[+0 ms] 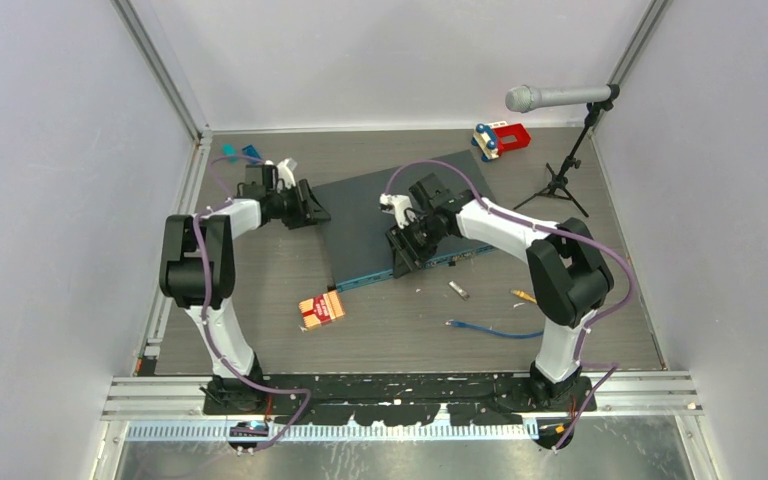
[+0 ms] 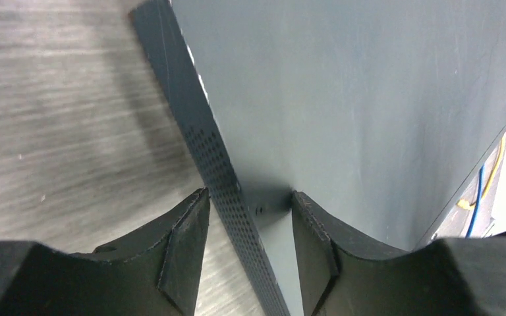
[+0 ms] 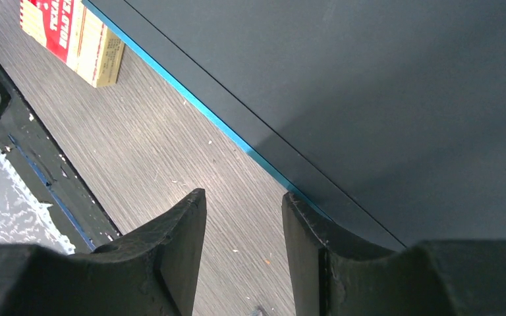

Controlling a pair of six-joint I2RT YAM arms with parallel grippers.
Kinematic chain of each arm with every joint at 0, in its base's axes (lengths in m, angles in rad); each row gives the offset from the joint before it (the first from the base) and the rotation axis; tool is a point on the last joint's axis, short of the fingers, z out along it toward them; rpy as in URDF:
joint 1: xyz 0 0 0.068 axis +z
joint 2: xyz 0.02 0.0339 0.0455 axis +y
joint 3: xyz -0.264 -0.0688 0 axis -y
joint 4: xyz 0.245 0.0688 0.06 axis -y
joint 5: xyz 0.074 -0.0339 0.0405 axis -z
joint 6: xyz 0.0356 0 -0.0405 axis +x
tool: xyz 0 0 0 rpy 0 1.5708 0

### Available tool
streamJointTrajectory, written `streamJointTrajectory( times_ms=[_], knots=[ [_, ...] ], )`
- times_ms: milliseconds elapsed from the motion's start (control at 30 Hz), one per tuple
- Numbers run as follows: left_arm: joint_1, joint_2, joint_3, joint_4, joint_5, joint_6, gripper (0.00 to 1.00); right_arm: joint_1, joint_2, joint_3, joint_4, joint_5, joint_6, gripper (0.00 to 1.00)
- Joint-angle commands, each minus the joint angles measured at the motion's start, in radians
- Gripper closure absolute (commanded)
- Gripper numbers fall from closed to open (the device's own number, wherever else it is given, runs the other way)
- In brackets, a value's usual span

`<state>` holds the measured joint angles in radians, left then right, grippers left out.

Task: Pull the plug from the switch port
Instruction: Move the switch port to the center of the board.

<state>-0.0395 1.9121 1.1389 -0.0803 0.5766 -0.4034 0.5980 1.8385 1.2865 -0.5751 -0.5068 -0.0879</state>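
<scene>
At mid-surface, the switch [image 1: 400, 225] is lying flat. The left gripper [image 2: 250, 224] is part open at its perforated side wall, while the right gripper [image 3: 244, 217] is hovering with fingers parted over its teal front edge.

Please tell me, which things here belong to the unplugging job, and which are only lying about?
For the job:
- switch
- left end effector, part open at its side edge
- right end effector, open above its front edge
- the plug itself I cannot make out

Lying about:
- red-and-yellow box
- loose blue cable
- microphone
- red-and-blue toy
</scene>
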Motion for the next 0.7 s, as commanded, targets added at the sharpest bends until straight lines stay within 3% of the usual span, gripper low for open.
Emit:
streamJointTrajectory(
  times_ms=[0,167,433,667],
  knots=[
    [0.002,-0.048,-0.048,-0.185,-0.08,0.094,0.92,-0.06,-0.046,0.003,-0.002,0.11,-0.074,0.48],
    [0.007,-0.098,-0.024,-0.182,-0.111,0.171,0.65,-0.071,-0.161,-0.079,-0.021,0.151,-0.143,0.48],
    [0.007,-0.124,0.062,-0.085,-0.1,0.277,0.32,-0.067,-0.264,-0.218,0.056,0.231,-0.062,0.51],
    [-0.013,-0.015,0.222,-0.037,-0.017,0.307,0.12,0.112,-0.292,-0.306,0.23,0.411,0.001,0.51]
  ],
)
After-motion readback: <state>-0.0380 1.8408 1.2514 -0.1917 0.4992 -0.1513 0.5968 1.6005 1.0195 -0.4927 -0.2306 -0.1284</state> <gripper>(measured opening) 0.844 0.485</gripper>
